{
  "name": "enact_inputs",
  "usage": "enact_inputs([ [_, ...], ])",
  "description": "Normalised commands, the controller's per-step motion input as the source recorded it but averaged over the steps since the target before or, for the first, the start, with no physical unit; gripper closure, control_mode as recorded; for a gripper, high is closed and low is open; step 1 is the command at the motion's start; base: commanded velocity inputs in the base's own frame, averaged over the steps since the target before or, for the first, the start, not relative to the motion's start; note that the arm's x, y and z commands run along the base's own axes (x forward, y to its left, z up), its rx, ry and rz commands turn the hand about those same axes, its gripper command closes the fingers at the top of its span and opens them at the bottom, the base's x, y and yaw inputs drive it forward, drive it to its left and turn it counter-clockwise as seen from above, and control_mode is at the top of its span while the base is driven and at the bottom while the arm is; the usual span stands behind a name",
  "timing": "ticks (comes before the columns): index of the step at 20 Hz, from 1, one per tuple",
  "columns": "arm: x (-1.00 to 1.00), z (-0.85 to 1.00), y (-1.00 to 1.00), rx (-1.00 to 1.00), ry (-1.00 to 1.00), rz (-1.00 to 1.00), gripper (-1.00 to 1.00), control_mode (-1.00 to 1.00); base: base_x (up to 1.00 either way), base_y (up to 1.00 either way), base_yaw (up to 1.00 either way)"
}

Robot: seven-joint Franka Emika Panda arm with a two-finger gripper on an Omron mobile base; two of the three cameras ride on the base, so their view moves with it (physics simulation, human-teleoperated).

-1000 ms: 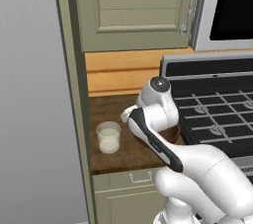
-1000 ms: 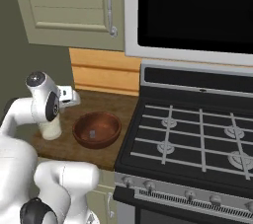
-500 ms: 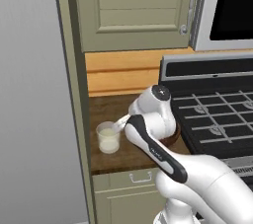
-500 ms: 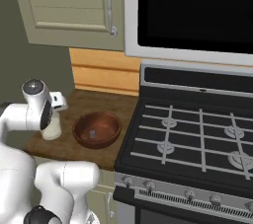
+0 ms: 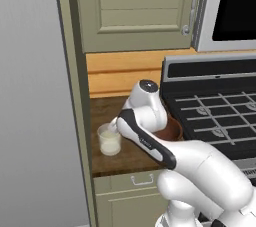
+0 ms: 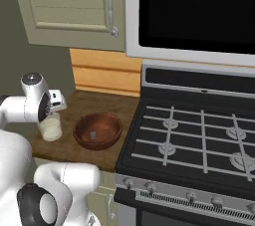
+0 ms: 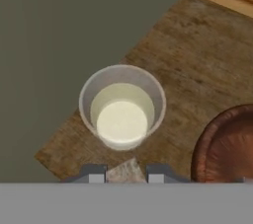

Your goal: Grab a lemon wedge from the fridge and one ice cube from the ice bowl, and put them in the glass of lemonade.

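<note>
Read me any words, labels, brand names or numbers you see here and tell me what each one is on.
No text can be read.
A small pale marking on the dark band of the robot arm is too blurred to read.
The stove, the glass of lemonade and the ice bowl show none.

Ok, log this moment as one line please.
claw: shut on ice cube | above glass of lemonade | ice bowl beside glass | cube not dropped

Black stove (image 6: 199,135) beside wooden counter (image 6: 94,103), cabinet (image 5: 140,11) above.
</note>
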Motion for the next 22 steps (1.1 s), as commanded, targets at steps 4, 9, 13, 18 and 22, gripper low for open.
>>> enact_inputs([
  [4,0.02,0.0,0.35,0.0,-0.02,0.02,1.0,-1.0,0.0,0.0,0.0],
  [9,0.16,-0.07,0.02,0.0,0.0,0.0,1.0,-1.0,0.0,0.0,0.0],
  [13,0.03,-0.12,0.0,0.0,0.0,0.0,1.0,-1.0,0.0,0.0,0.0],
  [18,0.0,-0.08,0.0,0.0,0.0,0.0,1.0,-1.0,0.0,0.0,0.0],
  [22,0.02,-0.02,0.0,0.0,0.0,0.0,1.0,-1.0,0.0,0.0,0.0],
])
